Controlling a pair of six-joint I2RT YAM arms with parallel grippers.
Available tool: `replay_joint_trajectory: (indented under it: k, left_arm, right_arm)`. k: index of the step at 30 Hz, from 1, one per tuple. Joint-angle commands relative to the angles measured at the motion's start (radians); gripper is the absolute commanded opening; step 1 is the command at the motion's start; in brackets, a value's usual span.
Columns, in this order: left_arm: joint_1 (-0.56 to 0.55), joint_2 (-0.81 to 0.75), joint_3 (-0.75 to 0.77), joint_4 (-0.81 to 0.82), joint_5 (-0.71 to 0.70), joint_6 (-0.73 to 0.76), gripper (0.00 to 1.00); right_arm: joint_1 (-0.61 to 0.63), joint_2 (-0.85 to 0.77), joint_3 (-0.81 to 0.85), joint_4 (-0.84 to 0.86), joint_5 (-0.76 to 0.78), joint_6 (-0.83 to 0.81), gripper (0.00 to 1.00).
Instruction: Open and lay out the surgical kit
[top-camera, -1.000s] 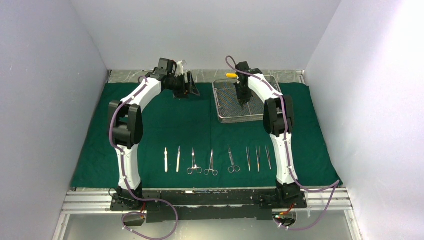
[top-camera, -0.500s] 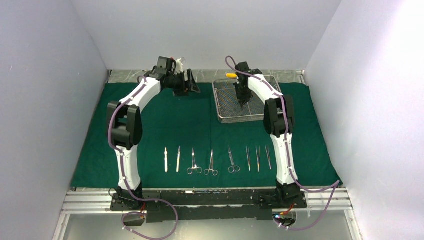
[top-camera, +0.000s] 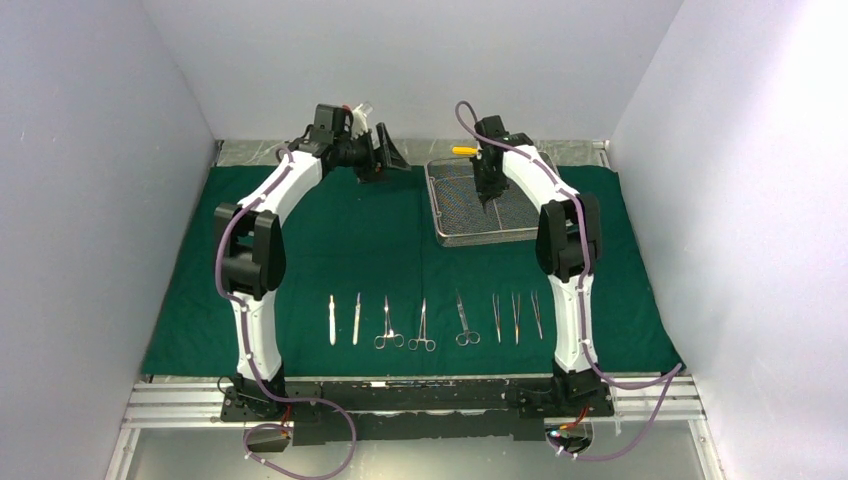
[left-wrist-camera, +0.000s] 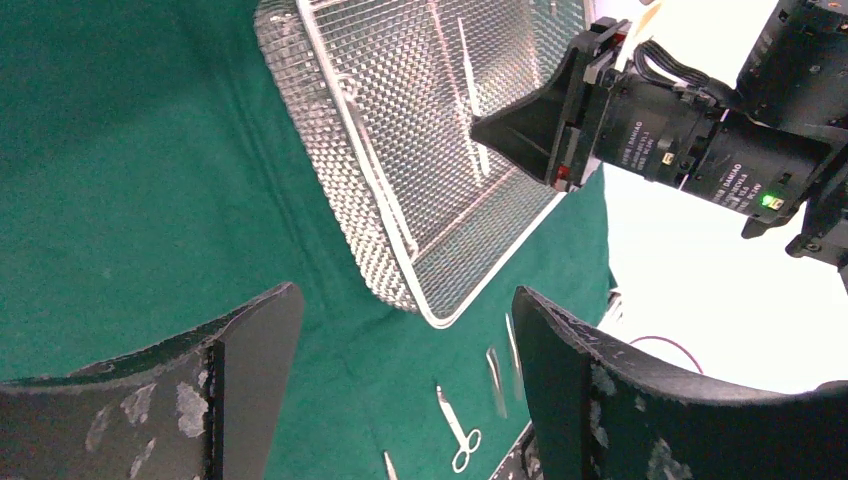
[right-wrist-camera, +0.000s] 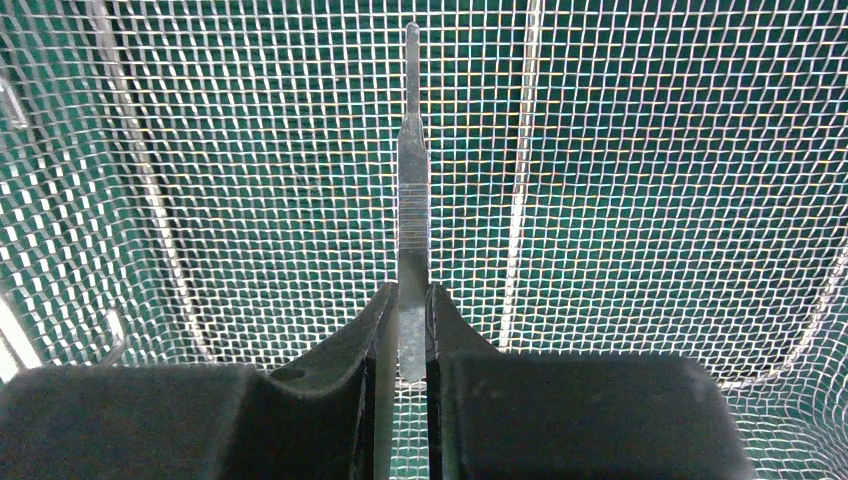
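— Right gripper (right-wrist-camera: 405, 300), state?

— Pressed together on a slim steel scalpel handle (right-wrist-camera: 411, 180), pinching its near end. Handle's other end pointing straight out from the fingers. Held over the floor of the rectangular silver wire-mesh tray (top-camera: 437, 220). Cannot tell whether touching the mesh or lifted off it.

— Tray, location?

— Far right part of the dark green cloth drape (top-camera: 330, 240), turned slightly askew, far rim close to the cloth's far edge. Yellow-handled tool (top-camera: 462, 150) at that far rim, just beside the right wrist. Cannot tell whether inside the tray.

— Left gripper (left-wrist-camera: 405, 300)?

— Spread wide, gripping nothing. Raised over the far edge of the cloth, left of the tray and apart from it. Aimed sideways toward the tray's near-left corner.

— Items laid out?

— Row of eight slim steel instruments (top-camera: 422, 328) close to the cloth's near edge, between the two arm bases. Set lengthwise, side by side, none touching. Two flat handles at the left, three ring-handled pieces in the middle, three tweezers at the right.

— Edges and room?

— Broad open cloth between the tray and the row. More open cloth at the left, beneath the left arm. Narrower strips of cloth beyond either end of the row. Plain walls close along the left, right and far sides of the cloth.
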Motion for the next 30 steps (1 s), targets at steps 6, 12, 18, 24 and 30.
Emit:
replay_joint_trajectory:
  k: [6,12,18,24,30]
  left_arm:
    - [-0.04,0.067,0.091,0.116,0.155,-0.163,0.82]
    - [-0.078,0.117,0.13,0.19,0.176,-0.276,0.81]
    - [-0.104,0.176,0.181,0.218,0.203,-0.328,0.8]
    - [-0.111,0.179,0.156,0.29,0.237,-0.375,0.78]
    - [-0.111,0.172,0.131,0.261,0.241,-0.362,0.72]
  right_arm:
    - [-0.003,-0.179,-0.051,0.094,-0.114,0.044,0.16]
    - [0.0,-0.286,-0.142,0.149,-0.235,0.076,0.17]
    - [0.03,-0.353,-0.196,0.174,-0.296,0.104,0.17]
    - [0.081,-0.363,-0.205,0.192,-0.327,0.132,0.17]
    - [0.12,-0.345,-0.185,0.194,-0.337,0.137,0.17]
